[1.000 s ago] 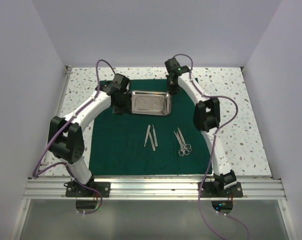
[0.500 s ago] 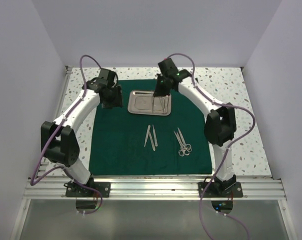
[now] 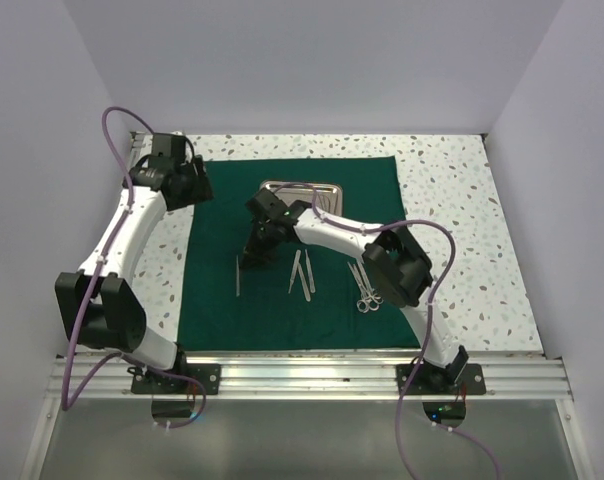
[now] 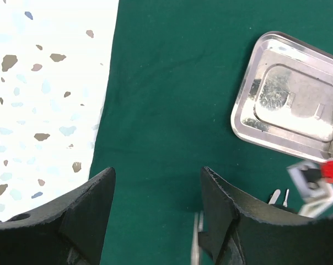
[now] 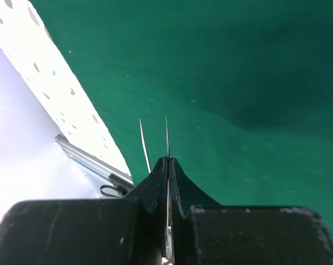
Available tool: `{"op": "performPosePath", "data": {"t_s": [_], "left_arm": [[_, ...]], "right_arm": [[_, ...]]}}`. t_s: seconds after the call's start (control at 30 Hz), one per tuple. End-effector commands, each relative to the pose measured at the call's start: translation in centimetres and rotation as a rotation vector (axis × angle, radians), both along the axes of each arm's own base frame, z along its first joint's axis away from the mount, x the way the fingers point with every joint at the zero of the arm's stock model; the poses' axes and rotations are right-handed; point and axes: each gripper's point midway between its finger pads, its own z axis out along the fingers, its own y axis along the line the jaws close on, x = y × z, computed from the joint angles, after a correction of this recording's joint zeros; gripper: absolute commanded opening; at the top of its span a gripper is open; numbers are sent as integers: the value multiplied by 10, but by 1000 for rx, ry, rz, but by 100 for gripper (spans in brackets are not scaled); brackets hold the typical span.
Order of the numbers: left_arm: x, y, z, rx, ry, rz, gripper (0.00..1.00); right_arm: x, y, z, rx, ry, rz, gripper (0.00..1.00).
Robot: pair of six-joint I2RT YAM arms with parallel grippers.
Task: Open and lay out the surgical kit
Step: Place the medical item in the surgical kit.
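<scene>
Top external view: the right gripper (image 3: pixel 250 255) has left its position over the steel tray (image 3: pixel 300 187) and crossed to the 8 o'clock side of the tray, above the left part of the green cloth (image 3: pixel 212 300). It carries a slim forceps (image 3: pixel 238 278), an item that was not on the cloth half a second ago. The left gripper (image 3: pixel 187 185) has withdrawn toward 10 o'clock, to the cloth's far left corner beside the bare counter (image 3: pixel 452 200). A pair of tweezers (image 3: pixel 302 272) and the scissors (image 3: pixel 365 288) lie where they lay before, at 6 and 5 o'clock from the tray. Left wrist view: the left gripper (image 4: pixel 155 193) is released, its fingers spread wide and empty over the cloth (image 4: pixel 166 94). The tray (image 4: pixel 290 105) sits at 2 o'clock, with instruments still in its right part, and the tips of the forceps (image 4: pixel 196 243) appear at 6 o'clock. Right wrist view: the right gripper (image 5: pixel 167 163) is clenched on the forceps (image 5: pixel 167 138), whose two tines project toward 12 o'clock over the cloth (image 5: pixel 238 83). Contact between tines and cloth cannot be determined. Assessment: the cloth is already spread flat. Another instrument appears to be out of the tray and is being positioned at the left end of the row, with more still to lay out once the forceps is set down.
</scene>
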Motion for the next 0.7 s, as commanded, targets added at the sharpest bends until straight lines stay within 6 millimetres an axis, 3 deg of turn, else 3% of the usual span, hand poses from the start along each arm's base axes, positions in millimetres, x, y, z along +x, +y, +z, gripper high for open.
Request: {"op": "performPosePath", "data": {"t_s": [0.0, 0.07, 0.1, 0.13, 0.17, 0.23, 0.47, 0.57, 0.6, 0.67], "left_arm": [[1, -2, 17, -24, -76, 5, 67], [-1, -4, 16, -35, -77, -4, 66], [-2, -4, 18, -35, -83, -7, 66], [-3, -4, 19, -37, -84, -8, 66], [-4, -5, 19, -39, -86, -10, 66], [-6, -5, 21, -41, -90, -13, 65], [-6, -7, 21, -46, -91, -21, 64], [-7, -6, 22, -41, -92, -22, 64], [-8, -5, 22, -38, -90, -21, 63], [-11, -3, 19, -27, -81, -16, 63]], "right_arm": [[3, 29, 23, 84, 7, -43, 0], [1, 32, 17, 69, 10, -34, 0], [1, 31, 14, 56, 16, -31, 5], [0, 31, 16, 47, 10, -28, 28], [-1, 28, 13, 28, 11, -28, 39], [-1, 25, 12, 16, 8, -31, 51], [11, 12, 37, -6, -49, -19, 52], [38, -12, 60, -9, -119, -63, 52], [59, -30, 62, -22, -140, -109, 51], [79, -56, 72, -40, -182, -140, 50]]}}
